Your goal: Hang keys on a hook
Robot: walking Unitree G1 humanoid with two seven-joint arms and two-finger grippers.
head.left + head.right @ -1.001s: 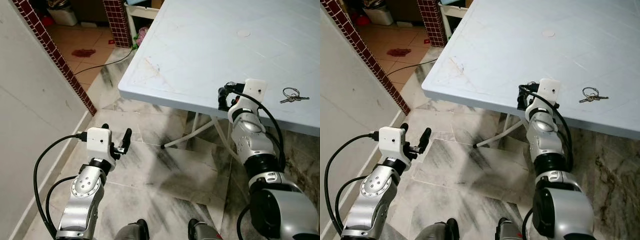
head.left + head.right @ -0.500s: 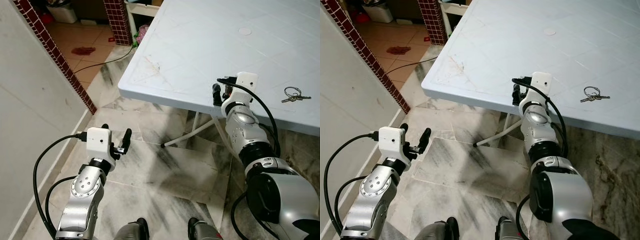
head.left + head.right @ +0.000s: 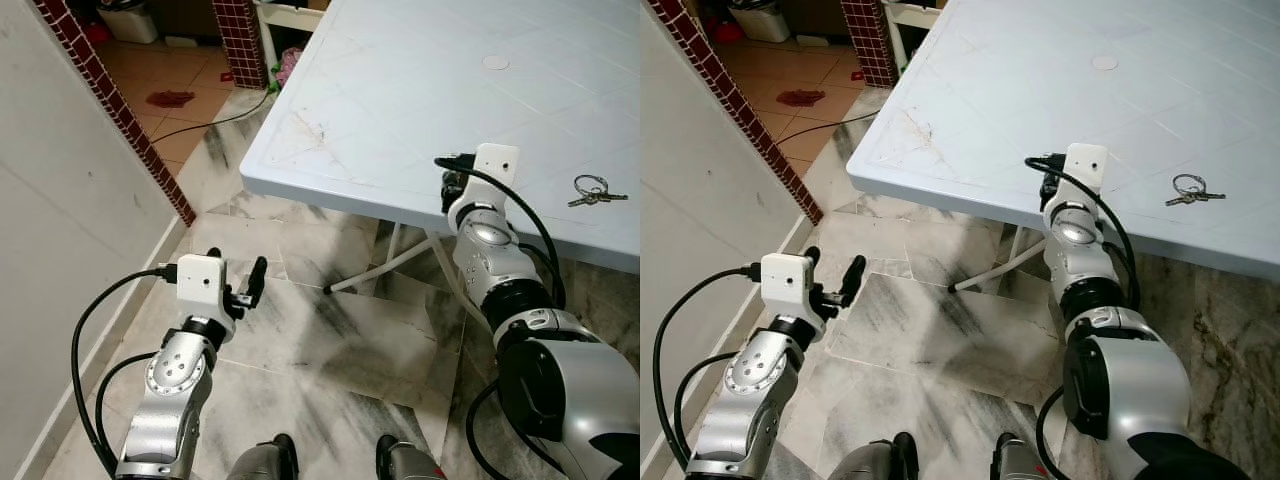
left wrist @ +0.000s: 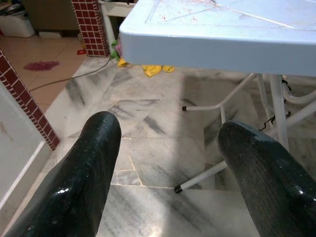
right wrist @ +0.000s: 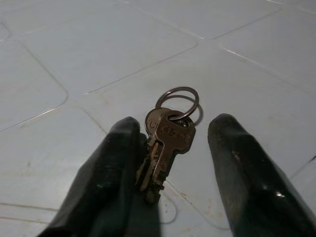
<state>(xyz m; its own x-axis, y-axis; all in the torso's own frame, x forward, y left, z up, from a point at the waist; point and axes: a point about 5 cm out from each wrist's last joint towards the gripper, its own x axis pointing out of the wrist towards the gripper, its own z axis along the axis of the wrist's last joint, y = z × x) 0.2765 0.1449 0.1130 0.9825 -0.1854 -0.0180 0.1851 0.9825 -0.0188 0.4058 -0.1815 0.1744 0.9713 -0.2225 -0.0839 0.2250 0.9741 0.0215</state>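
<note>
Clearly the right gripper (image 5: 170, 163) had its fingers spread apart, with the keys (image 5: 165, 143) lying beyond them on the pale table (image 3: 380, 90) — neither finger touching the key blades. A good pickup would likely mean moving over to the keys, lowering until both tips meet the tabletop, then closing squarely across the blades. The left gripper (image 3: 240, 285) hung idle over the marble floor (image 3: 330, 330), fingers parted too.
</note>
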